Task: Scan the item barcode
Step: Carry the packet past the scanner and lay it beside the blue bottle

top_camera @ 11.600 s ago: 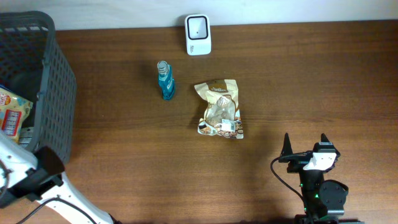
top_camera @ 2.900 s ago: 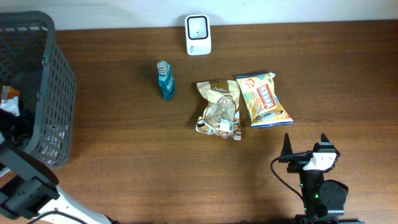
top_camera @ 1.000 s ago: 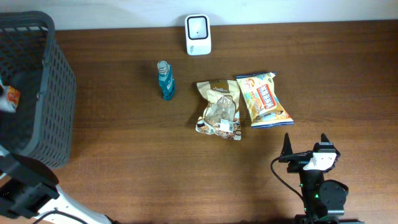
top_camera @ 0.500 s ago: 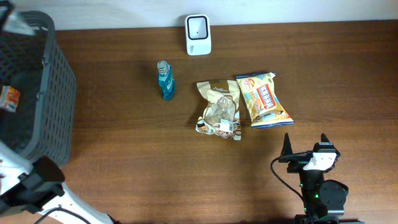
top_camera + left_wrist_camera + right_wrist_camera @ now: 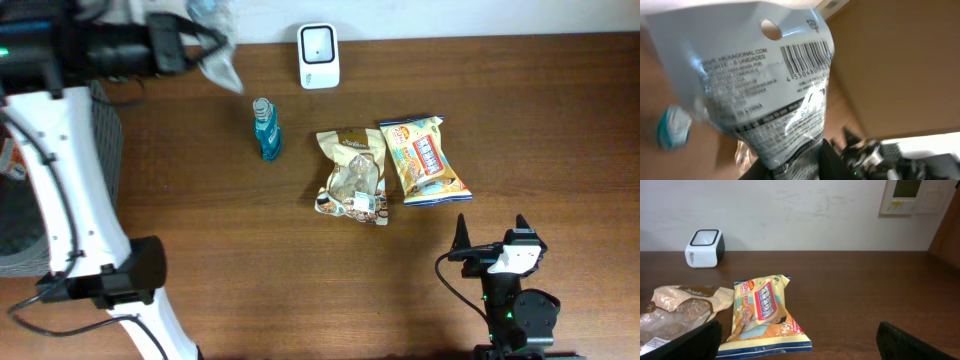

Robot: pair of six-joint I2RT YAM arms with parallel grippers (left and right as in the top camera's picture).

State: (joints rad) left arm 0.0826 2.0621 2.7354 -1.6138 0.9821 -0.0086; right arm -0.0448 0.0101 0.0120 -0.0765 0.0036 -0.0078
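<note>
My left gripper (image 5: 196,42) is shut on a pale grey-blue packet (image 5: 220,62), held above the table's back edge, left of the white scanner (image 5: 318,55). In the left wrist view the packet (image 5: 765,90) fills the frame and its lower end is pinched between my dark fingers (image 5: 832,160). The printed barcode (image 5: 807,57) faces this camera. My right gripper (image 5: 490,238) rests near the front right, open, with nothing between its jaws. From the right wrist view the scanner (image 5: 704,247) stands at the far left against the wall.
A dark mesh basket (image 5: 105,170) sits at the left edge, partly behind my left arm. A teal bottle (image 5: 266,130) stands right of it. A brown snack bag (image 5: 352,175) and a yellow snack bag (image 5: 425,160) lie side by side mid-table.
My left arm has risen out of the basket and swung right along the back edge, carrying the grey-blue packet toward the scanner. The right arm has not moved.
</note>
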